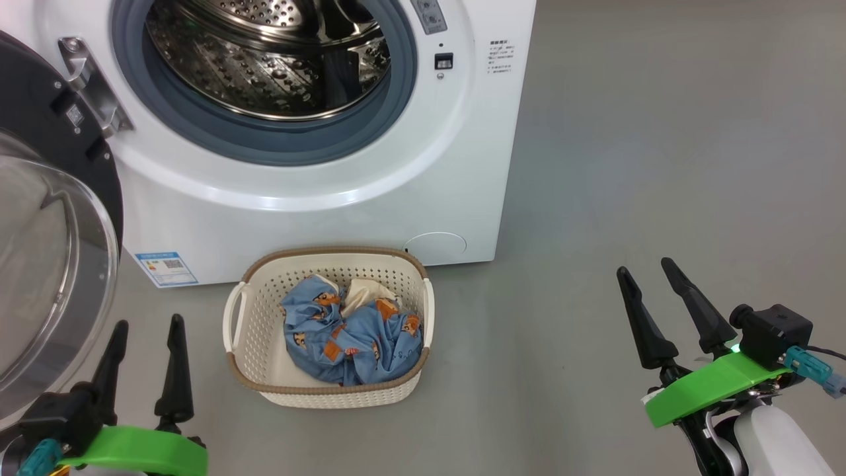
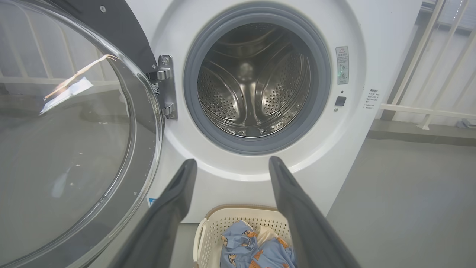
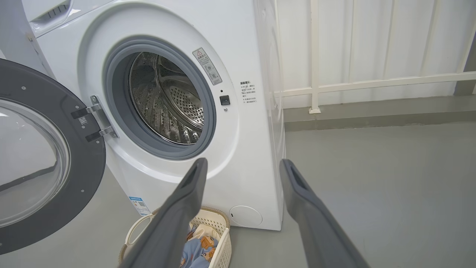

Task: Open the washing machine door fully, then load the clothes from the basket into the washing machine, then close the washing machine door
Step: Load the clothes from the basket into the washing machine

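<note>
Head view. The washing machine [image 1: 317, 218] stands on the floor [image 1: 628, 165]. Its door [image 1: 46, 264] is swung out on the hinge [image 1: 92, 86] to the left, and the drum [image 1: 264, 66] looks bare. The basket [image 1: 330, 391] sits on the floor just before the machine's lower front edge. The clothes [image 1: 350, 337] are heaped inside it, blue bear print on top with a cream piece tucked toward the machine side. The left tool [image 1: 149, 322] is at lower left beside the door glass, fingers spread, nothing held. The right tool [image 1: 644, 266] is at lower right, released and empty, well apart from the basket.

Left wrist view. It looks along the fingers at the drum mouth. The door glass is at left, and the basket and blue cloth lie low between the fingers.

Right wrist view. The machine is seen at an angle with the door wide open. The basket is at the bottom edge, partly behind one finger.

Judgement: the door step looks done, and loading is in hand but not yet begun. Next, one tool should go down into the basket, clench a good bunch of cloth and lift it clear of the rim. It then carries the cloth past the grey ring into the drum. Trailing fabric may snag, and the light basket may shift.
</note>
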Controlling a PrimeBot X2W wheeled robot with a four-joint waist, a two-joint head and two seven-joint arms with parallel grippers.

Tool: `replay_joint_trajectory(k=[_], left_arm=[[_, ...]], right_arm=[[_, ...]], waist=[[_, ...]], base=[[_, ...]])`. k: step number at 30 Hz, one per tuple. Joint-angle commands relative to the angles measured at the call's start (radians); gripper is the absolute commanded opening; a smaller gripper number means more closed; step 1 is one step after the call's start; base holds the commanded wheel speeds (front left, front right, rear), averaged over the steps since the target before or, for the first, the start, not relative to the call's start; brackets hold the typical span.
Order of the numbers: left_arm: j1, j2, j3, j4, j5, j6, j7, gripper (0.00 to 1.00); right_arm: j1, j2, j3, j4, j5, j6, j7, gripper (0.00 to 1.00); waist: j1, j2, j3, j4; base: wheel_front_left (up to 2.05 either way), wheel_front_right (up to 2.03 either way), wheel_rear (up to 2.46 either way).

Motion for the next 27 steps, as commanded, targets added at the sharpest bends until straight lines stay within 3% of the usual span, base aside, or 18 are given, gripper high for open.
replay_joint_trajectory(k=[1, 9, 27], left_arm=[[-0.034, 0.022, 0.04, -0.018, 0.013, -0.001, -0.006, 1.0], [-0.038, 0.023, 0.039, -0.019, 0.017, -0.005, -0.006, 1.0], [-0.045, 0.025, 0.037, -0.014, 0.01, 0.0, -0.006, 1.0]], right_arm=[[-0.009, -0.007, 0.023, -0.021, -0.003, 0.002, -0.012, 1.0], [-0.01, -0.004, 0.022, -0.02, -0.003, 0.002, -0.012, 1.0], [-0.011, -0.002, 0.018, -0.02, -0.003, 0.002, -0.012, 1.0]], waist=[[0.0, 0.0, 0.0, 0.0], [0.0, 0.0, 0.001, 0.001], [0.0, 0.0, 0.001, 0.007]], base=[[0.0, 0.0, 0.0], [0.48, -0.48, 0.0], [1.35, -1.35, 0.0]])
